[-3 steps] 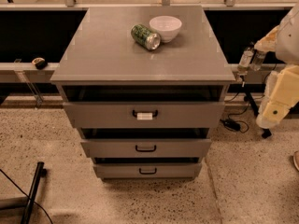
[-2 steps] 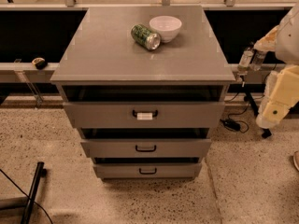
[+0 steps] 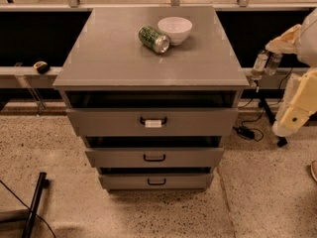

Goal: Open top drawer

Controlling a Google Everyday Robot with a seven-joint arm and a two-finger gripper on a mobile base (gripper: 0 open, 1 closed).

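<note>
Beside the grey bench (image 3: 109, 58), your tool (image 3: 265, 63) hangs right; it is fully open. Approach stage: next, reach the top drawer (image 3: 198, 123) handle (image 3: 153, 119).

I note dim, warm overhead light: soft sheen on the table (image 3: 114, 58), black shadow beneath its top. The gripper (image 3: 266, 64), right of the table, is lit.

No writing can be read anywhere. The white tag (image 3: 153, 124) on the handle of the top drawer (image 3: 99, 122) shows no legible marks. The print on the green can (image 3: 152, 38), on the table (image 3: 109, 58) above the top drawer, is unreadable. The gripper (image 3: 265, 63), right of and above the top drawer, carries no readable label.
</note>
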